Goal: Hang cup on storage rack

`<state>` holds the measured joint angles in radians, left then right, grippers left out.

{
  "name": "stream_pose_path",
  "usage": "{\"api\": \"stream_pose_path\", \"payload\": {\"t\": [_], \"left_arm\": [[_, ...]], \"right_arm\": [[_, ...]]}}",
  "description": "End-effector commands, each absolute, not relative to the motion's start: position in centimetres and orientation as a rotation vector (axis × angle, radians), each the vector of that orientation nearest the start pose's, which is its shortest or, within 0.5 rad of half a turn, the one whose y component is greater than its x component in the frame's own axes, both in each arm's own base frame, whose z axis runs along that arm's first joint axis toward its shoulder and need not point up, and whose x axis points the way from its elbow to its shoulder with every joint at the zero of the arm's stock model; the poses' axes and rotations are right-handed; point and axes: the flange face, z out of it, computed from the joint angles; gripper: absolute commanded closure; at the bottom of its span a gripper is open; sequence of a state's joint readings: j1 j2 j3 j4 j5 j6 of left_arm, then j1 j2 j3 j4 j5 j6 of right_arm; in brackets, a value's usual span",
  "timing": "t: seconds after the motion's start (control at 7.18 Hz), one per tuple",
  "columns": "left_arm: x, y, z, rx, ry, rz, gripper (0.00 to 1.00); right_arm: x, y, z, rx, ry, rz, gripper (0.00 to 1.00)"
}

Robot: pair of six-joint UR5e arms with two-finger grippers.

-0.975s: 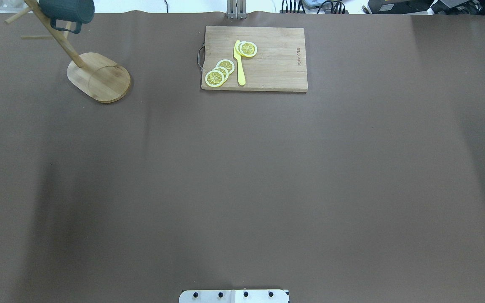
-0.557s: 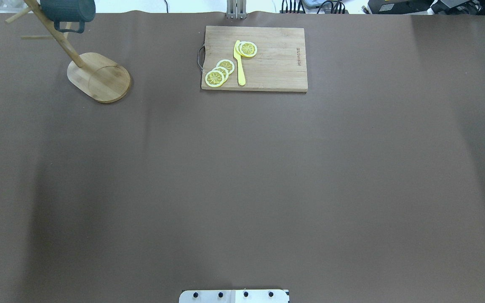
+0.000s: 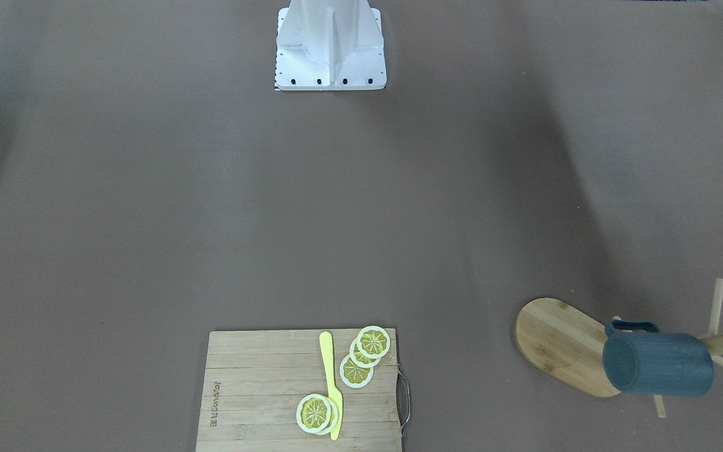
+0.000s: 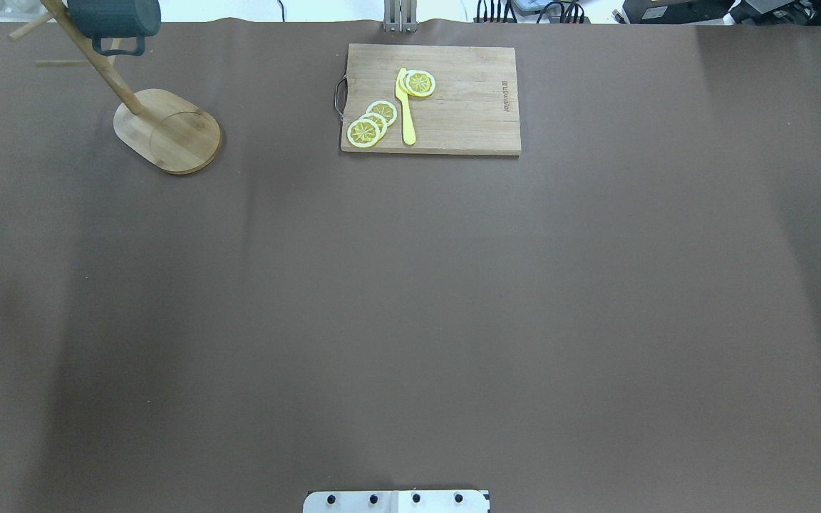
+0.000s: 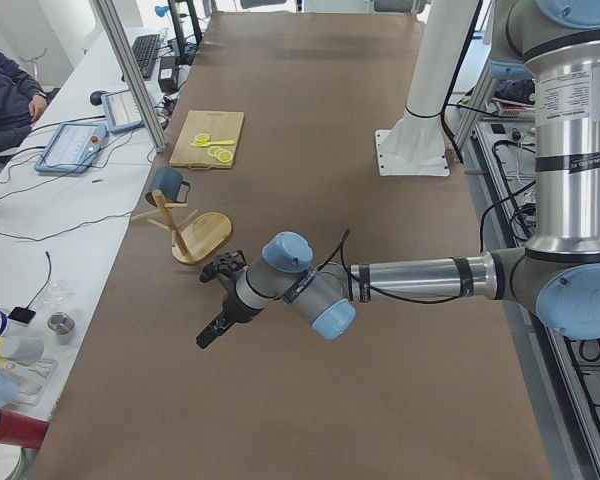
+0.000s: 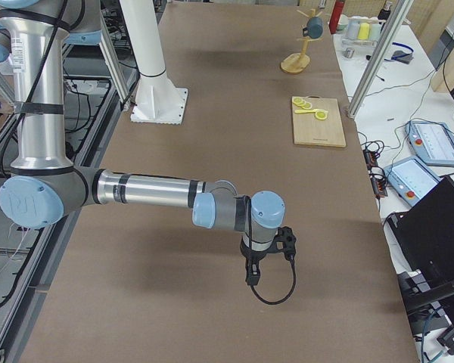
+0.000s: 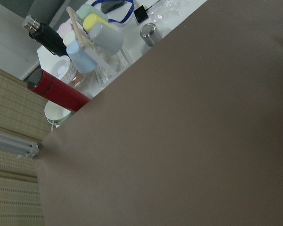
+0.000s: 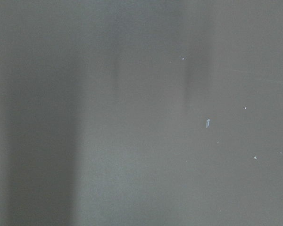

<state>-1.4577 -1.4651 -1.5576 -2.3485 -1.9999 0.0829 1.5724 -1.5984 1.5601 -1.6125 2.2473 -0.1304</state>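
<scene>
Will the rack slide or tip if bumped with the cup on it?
Probably top-heavy: the cup hangs high, off to one side of the rack, so a high push may tip it. Its wide flat base should let a low push slide it. The cup might swing.

A board (image 4: 467,107) on the brown table (image 4: 410,299) carries lemon slices (image 4: 364,132) either side of a yellow knife (image 4: 407,121).

Slate-blue cup (image 3: 658,364) hanging sideways on bamboo storage rack (image 3: 562,345) peg.
</scene>
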Motion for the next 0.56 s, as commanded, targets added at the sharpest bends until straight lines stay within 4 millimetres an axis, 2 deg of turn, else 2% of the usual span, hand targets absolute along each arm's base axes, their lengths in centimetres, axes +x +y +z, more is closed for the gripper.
{"api": "stream_pose_path", "payload": {"t": [0.0,0.42], "left_arm": [[-3.5,-49.2,64.9,0.461,0.551,0.301,0.01],[-3.5,-48.4,66.7,0.318,0.593,0.259,0.01]], "right_arm": [[7.2,-47.2,68.9,-0.035,-0.680,-0.096,0.00],[7.2,-47.2,68.9,-0.036,-0.680,-0.095,0.00]]}}
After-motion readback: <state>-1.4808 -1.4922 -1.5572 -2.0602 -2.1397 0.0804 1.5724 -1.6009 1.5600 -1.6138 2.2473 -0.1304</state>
